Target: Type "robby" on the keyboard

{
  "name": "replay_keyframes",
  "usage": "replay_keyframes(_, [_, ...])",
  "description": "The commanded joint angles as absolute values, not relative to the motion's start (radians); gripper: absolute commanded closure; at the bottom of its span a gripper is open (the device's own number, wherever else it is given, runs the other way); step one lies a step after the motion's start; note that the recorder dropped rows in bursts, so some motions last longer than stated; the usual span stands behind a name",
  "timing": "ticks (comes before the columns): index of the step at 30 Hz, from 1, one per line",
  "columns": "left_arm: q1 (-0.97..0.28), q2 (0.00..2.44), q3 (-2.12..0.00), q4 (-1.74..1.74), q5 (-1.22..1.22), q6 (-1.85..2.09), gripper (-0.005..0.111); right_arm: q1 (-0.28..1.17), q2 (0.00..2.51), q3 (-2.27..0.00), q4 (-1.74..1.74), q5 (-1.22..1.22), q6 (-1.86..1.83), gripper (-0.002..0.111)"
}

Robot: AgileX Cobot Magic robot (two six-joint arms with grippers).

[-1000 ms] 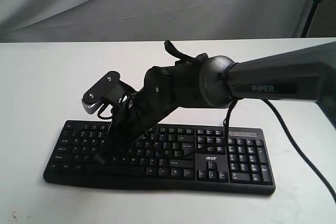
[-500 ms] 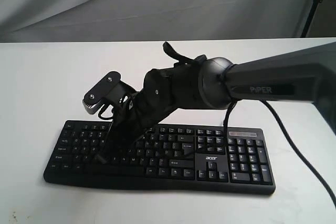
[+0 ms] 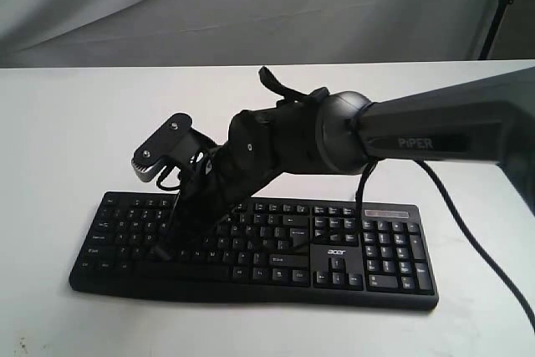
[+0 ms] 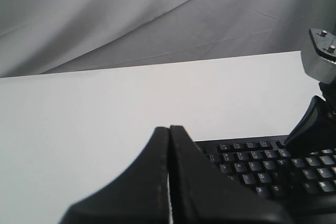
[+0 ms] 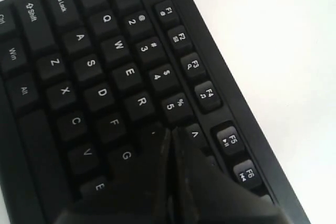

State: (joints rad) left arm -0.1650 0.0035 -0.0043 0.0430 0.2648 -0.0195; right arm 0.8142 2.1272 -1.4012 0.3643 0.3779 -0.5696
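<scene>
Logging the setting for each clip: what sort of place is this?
Probably a lab or studio rig: white table, grey cloth backdrop behind it, a keyboard under a robot arm.

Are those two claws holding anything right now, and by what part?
Nothing is held. The right gripper is shut and empty, its tip down among the letter keys of the keyboard, near R. The left gripper is shut and empty too.

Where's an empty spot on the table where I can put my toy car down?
Bare white table shows beside the keyboard at its Caps Lock end and behind it, up to the grey curtain. The middle is crowded: the right gripper reaches over the keys, and a cable hangs by the number pad end.
</scene>
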Motion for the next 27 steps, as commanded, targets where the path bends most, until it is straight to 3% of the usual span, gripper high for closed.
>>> replay_keyframes(1, [-0.171,0.000,0.000,0.048,0.259,-0.022,0.107,0.808,2.148,-1.406,0.357,0.361,-0.567,0.108])
replay_keyframes(14, [-0.171,0.000,0.000,0.048,0.259,-0.022,0.107,0.808,2.167,-1.406,0.356,0.356,-0.567,0.108])
replay_keyframes(27, [-0.171,0.000,0.000,0.048,0.259,-0.022,0.107,0.808,1.954,-1.404,0.350,0.385,-0.563,0.108])
